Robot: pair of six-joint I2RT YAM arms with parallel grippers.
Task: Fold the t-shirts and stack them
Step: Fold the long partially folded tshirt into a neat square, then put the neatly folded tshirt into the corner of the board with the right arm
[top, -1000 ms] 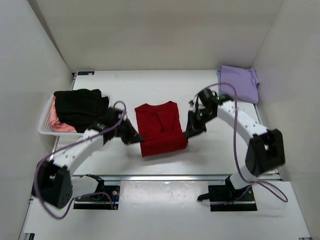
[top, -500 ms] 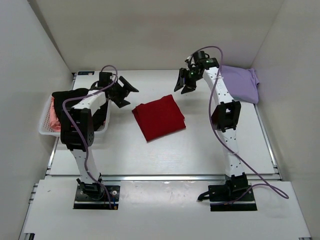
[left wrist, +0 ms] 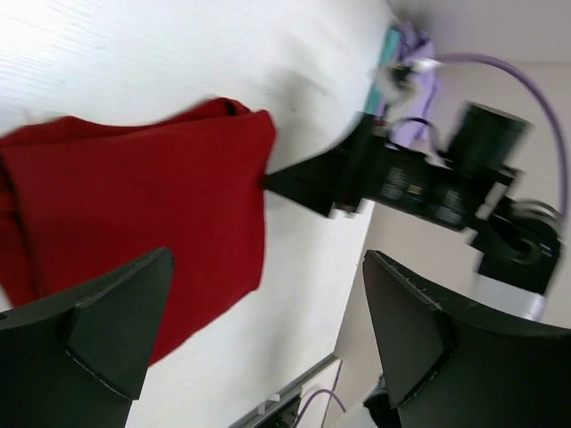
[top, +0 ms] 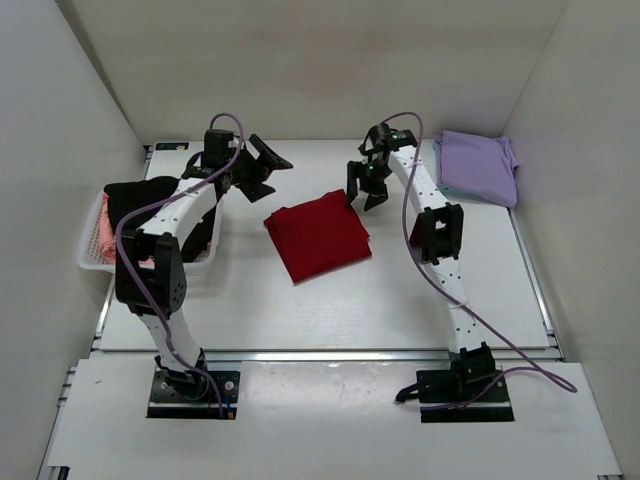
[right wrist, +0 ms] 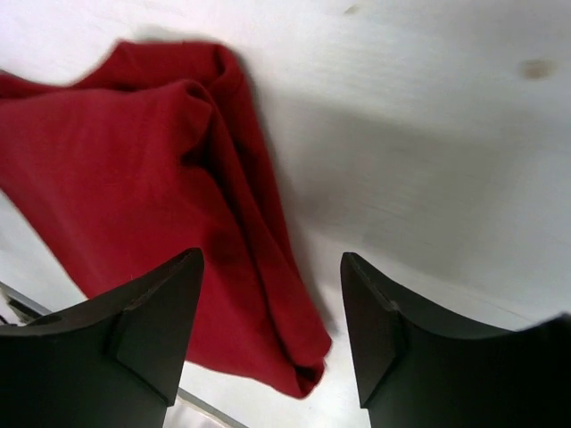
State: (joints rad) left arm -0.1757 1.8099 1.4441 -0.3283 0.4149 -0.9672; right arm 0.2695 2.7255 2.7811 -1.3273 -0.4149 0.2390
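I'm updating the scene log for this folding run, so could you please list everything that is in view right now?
red t-shirt: 1, deep red, folded, middle of the table
lavender t-shirt: 1, pale lavender, folded, far right of the table
black t-shirt: 1, black, heaped on top of the basket
pink t-shirt: 1, pink, in the basket, mostly under the black one
basket: 1, white lattice, left edge of the table
table: 1, white, under everything
left gripper: 1, black, open and empty, raised beyond the red t-shirt's left side
right gripper: 1, black, open and empty, by the red t-shirt's far right corner
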